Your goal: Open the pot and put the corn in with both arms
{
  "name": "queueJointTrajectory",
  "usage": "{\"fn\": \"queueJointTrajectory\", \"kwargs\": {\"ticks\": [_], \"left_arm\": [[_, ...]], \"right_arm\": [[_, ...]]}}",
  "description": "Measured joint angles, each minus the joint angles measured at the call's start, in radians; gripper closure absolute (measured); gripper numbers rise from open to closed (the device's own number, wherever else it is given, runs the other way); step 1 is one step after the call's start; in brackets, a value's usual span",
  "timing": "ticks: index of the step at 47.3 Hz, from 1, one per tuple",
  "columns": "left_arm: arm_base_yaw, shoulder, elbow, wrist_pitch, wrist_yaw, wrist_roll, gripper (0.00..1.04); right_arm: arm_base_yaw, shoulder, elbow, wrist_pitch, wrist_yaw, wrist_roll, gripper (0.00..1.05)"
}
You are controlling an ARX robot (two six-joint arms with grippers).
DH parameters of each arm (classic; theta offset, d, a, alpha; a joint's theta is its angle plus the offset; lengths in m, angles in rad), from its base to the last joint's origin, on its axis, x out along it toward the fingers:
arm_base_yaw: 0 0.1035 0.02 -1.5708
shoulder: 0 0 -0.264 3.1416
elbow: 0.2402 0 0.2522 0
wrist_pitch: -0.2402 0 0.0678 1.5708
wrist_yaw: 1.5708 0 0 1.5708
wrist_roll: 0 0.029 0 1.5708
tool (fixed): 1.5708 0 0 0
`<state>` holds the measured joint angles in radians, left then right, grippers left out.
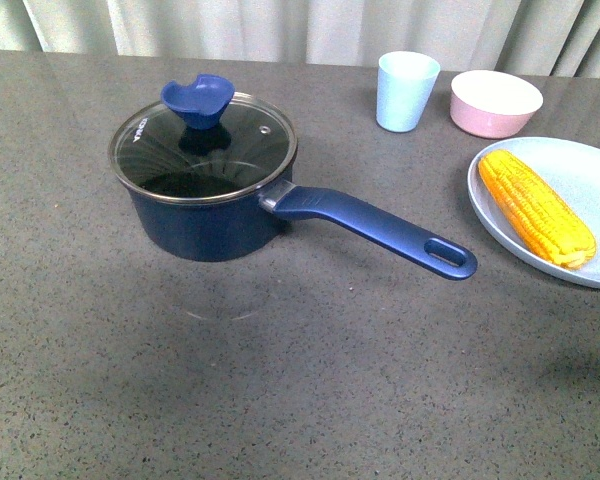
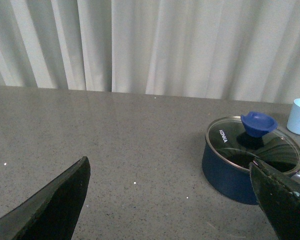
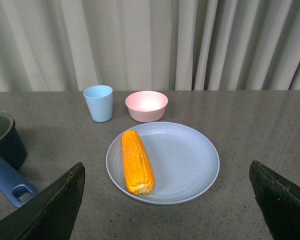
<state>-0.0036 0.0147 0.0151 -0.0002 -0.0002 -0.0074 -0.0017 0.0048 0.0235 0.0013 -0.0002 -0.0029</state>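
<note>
Corn (image 3: 137, 162) lies beyond the spread right hand (image 3: 167, 167), untouched

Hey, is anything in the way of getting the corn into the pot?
Yes: the lid sits on the pot, closing it. Nothing else visible stands between it and the corn.

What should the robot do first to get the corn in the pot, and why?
Probably move the left tool over to the blue knob and grip it. The glass lid sits shut on the pot, so the corn, lying on the plate, cannot go in yet. That tool and the right tool are both open and empty.
</note>
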Motion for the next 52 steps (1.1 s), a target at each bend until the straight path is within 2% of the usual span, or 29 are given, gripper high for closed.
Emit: {"fn": "queueJointTrajectory", "kwargs": {"ticks": [33, 34, 37, 38, 39, 42, 52], "left_arm": [[0.000, 0.000, 0.000, 0.000, 0.001, 0.000, 0.09], [0.006, 0.007, 0.003, -0.011, 0.022, 0.005, 0.09], [0.078, 0.147, 0.074, -0.159, 0.262, 0.026, 0.09], [0.085, 0.194, 0.082, -0.154, 0.301, 0.026, 0.09], [0.093, 0.261, 0.091, -0.129, 0.338, 0.025, 0.09], [0.097, 0.360, 0.101, -0.056, 0.357, 0.022, 0.09], [0.069, 0.838, 0.174, 0.377, 0.340, 0.011, 0.09]], "right_arm": [[0.000, 0.000, 0.000, 0.000, 0.000, 0.000, 0.09], [0.000, 0.000, 0.000, 0.000, 0.000, 0.000, 0.09], [0.000, 0.000, 0.000, 0.000, 0.000, 0.000, 0.09], [0.000, 0.000, 0.000, 0.000, -0.001, 0.000, 0.09], [0.000, 0.000, 0.000, 0.000, -0.001, 0.000, 0.09], [0.000, 0.000, 0.000, 0.000, 0.000, 0.000, 0.09], [0.000, 0.000, 0.000, 0.000, 0.000, 0.000, 0.09]]}}
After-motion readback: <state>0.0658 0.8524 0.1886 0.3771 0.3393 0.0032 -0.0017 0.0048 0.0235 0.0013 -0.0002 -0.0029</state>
